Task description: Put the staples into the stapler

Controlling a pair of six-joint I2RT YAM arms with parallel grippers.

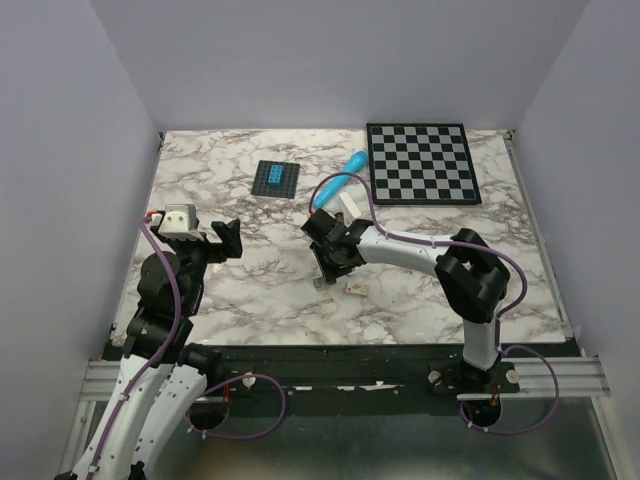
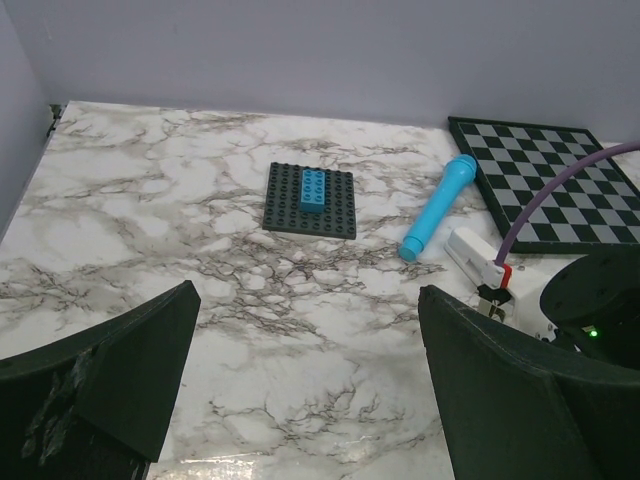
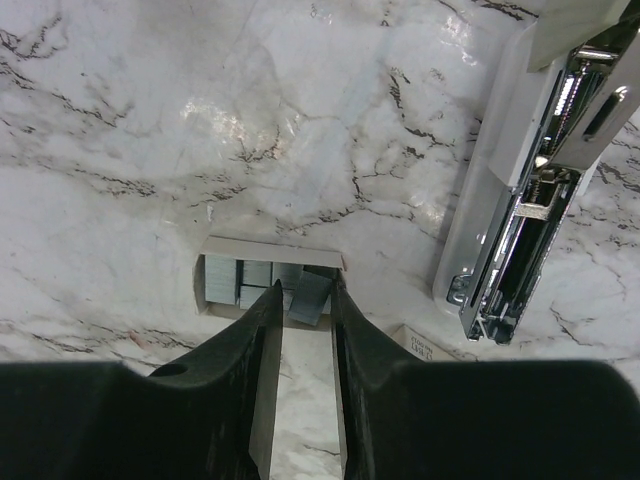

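Right gripper (image 3: 306,290) points down at the white marble-patterned tabletop (image 1: 250,290), near its middle. Its two black fingers stand close together with a narrow gap between them. The tips sit on either side of the staples (image 3: 311,297), a tiny silvery-grey flat block lying slightly askew at the edge of a small white cardboard tray (image 3: 230,250) that holds more grey strips. Cannot tell whether the tips actually pinch the block or only bracket it. The stapler (image 3: 490,170), a small cream-white bar, lies open on the table just right of the tray in the wrist view, apart from the fingers, with its shiny metal inner rail (image 3: 520,250) exposed. From overhead, it lies between the right gripper and a bright blue plastic cylinder (image 1: 340,176). Left gripper (image 2: 308,295) hangs above the left side of the table, jaws spread wide, holding nothing. At the far side are a dark grey studded baseplate (image 2: 311,215) carrying a blue brick (image 2: 312,189), and a black-and-grey chequered board (image 1: 420,163).
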